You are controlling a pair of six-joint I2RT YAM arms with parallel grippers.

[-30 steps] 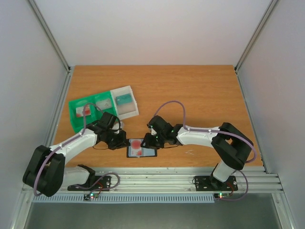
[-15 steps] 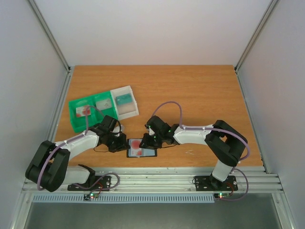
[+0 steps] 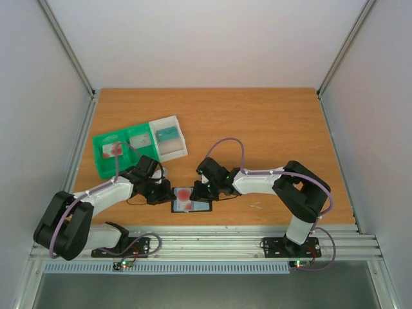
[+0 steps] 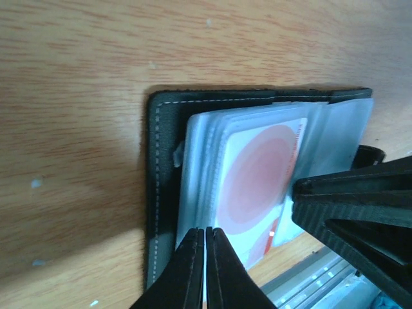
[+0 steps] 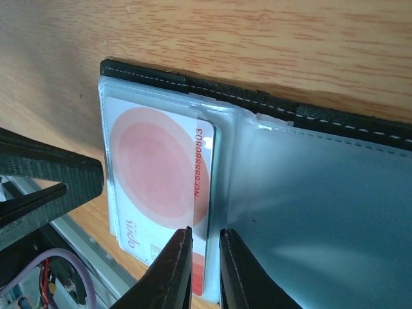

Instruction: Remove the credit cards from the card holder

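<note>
Step in hand looks like pulling the top card. Flat black bifold card holder [image 5: 309, 193] lies open directly beneath both tools. Left gripper [image 4: 206, 230] is pinched shut, tips at the pocket edge. Right gripper [image 5: 205, 232] is narrow and unclamped, straddling the edge of the thin white red-blotched credit card [image 5: 154, 174]. Next, probably: clamp, then slide the card out.

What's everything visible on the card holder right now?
The card holder is a black stitched bifold, leather-like, lying open and flat on the wooden table near its front edge. Inside, cloudy plastic sleeves; the top one holds a whitish credit card with a red round blotch. The shut left gripper sits at the sleeves' edge; the right gripper straddles the card's edge, jaws slightly apart.
</note>
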